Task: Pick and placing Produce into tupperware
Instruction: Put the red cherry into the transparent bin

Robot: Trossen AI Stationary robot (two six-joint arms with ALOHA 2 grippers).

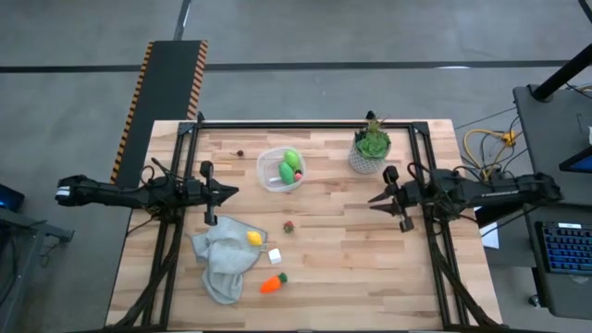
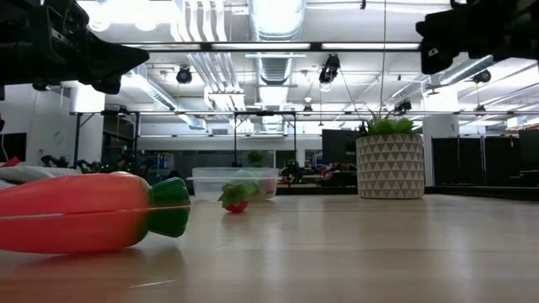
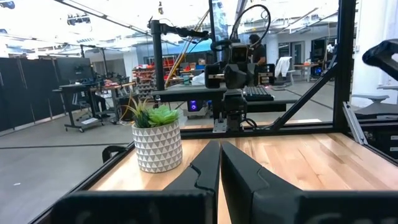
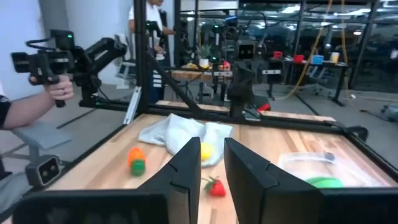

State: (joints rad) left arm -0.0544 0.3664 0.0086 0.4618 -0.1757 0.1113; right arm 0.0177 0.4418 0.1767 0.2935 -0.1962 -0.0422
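The clear tupperware stands on the far middle of the table with two green pieces and a bit of pink inside. A yellow lemon lies on a crumpled grey cloth. The orange carrot lies near the front edge, a small red strawberry at mid-table, and a tiny dark piece left of the tupperware. My left gripper hovers left of the tupperware, its fingers shut and empty. My right gripper hovers below the plant pot, its fingers a little open and empty.
A green plant in a white patterned pot stands at the far right, close to my right gripper. A small white cube lies beside the cloth. A person's hand holds a device beyond the table's front side. Bare wood spans the near right.
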